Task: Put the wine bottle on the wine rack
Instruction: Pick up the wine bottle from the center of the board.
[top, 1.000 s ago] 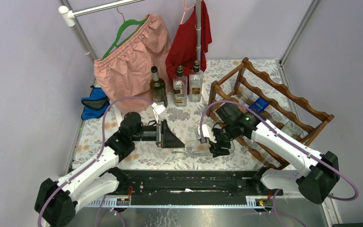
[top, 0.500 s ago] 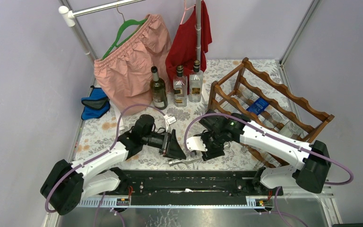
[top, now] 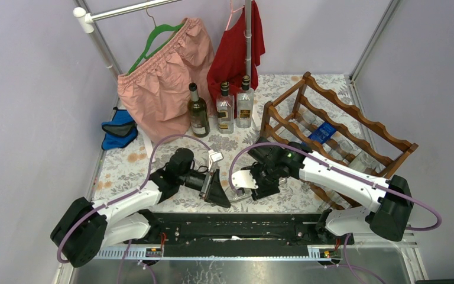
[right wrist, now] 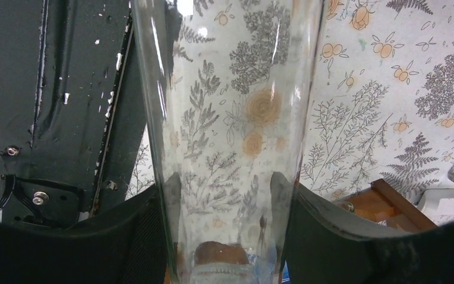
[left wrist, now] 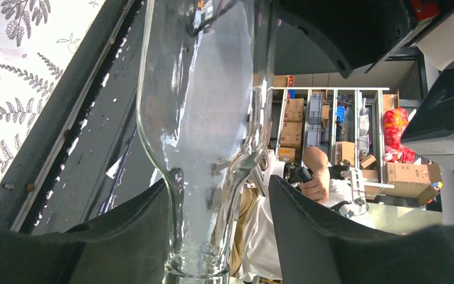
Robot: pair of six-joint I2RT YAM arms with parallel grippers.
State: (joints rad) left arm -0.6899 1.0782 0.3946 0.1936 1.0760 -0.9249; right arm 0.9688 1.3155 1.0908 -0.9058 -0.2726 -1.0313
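The wine bottle [top: 239,193] is clear glass and hangs over the near edge of the table between the two arms. My right gripper [top: 251,183] is shut on its body; in the right wrist view both fingers press the bottle [right wrist: 230,89] at the gripper [right wrist: 221,177]. My left gripper [top: 223,195] stands around the neck. In the left wrist view the bottle [left wrist: 201,118] touches the left finger, with a gap to the right finger, at the gripper [left wrist: 219,183]. The wine rack [top: 360,111] stands at the right.
Three bottles [top: 224,109] stand upright at the back, in front of pink shorts [top: 165,71] and a red garment [top: 236,47] on a rail. A blue cloth [top: 118,130] lies at the left. Clear bottles [top: 322,131] lie in the rack. A black base rail [top: 230,228] runs along the near edge.
My right gripper has kept the bottle in nearly the same place. The left gripper has moved toward the near edge onto the bottle's neck, and its jaws have narrowed.
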